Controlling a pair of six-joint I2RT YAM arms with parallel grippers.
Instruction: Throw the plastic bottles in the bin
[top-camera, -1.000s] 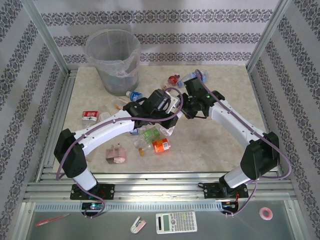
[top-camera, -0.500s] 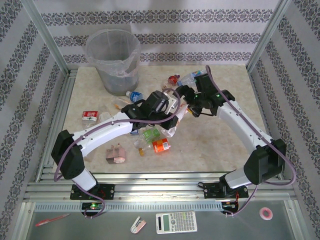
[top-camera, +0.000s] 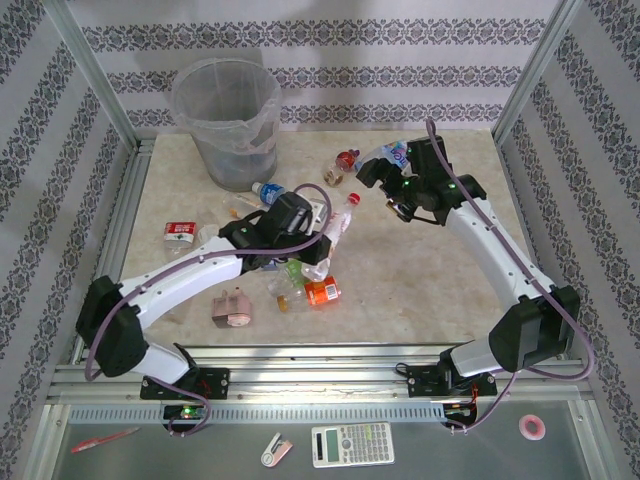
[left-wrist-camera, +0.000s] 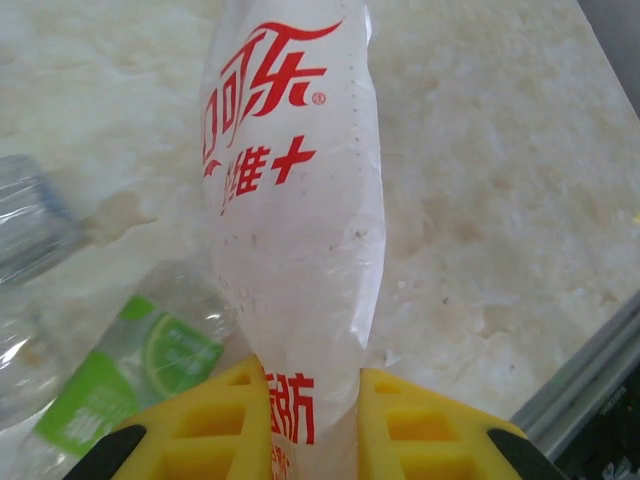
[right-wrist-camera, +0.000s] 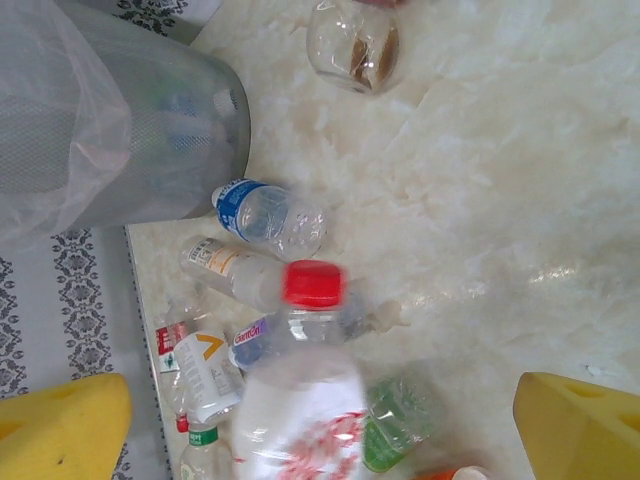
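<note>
My left gripper (top-camera: 318, 232) (left-wrist-camera: 312, 390) is shut on a crushed clear bottle (left-wrist-camera: 290, 200) with a white label, red lettering and a red cap (top-camera: 352, 198) (right-wrist-camera: 314, 283); it hangs above the pile. My right gripper (top-camera: 376, 176) stands open, its yellow fingers (right-wrist-camera: 575, 430) wide apart and holding nothing, beside a blue-labelled bottle (top-camera: 392, 152). The bin (top-camera: 228, 120) (right-wrist-camera: 110, 130) stands at the far left. Other bottles lie on the table: blue-labelled (top-camera: 268, 190) (right-wrist-camera: 266, 216), green-labelled (top-camera: 300, 270) (left-wrist-camera: 140, 370), orange-labelled (top-camera: 322, 291), red-capped (top-camera: 346, 160).
A pink lumpy object (top-camera: 232, 308) lies near the front left. A red-and-white-labelled bottle (top-camera: 180, 232) lies by the left rail (top-camera: 125, 215). Metal frame posts and patterned walls close in the table (top-camera: 440, 290) on three sides.
The right gripper has pulled away from the left one, back and to the right. The left gripper has drawn slightly left, still holding the white-labelled bottle.
</note>
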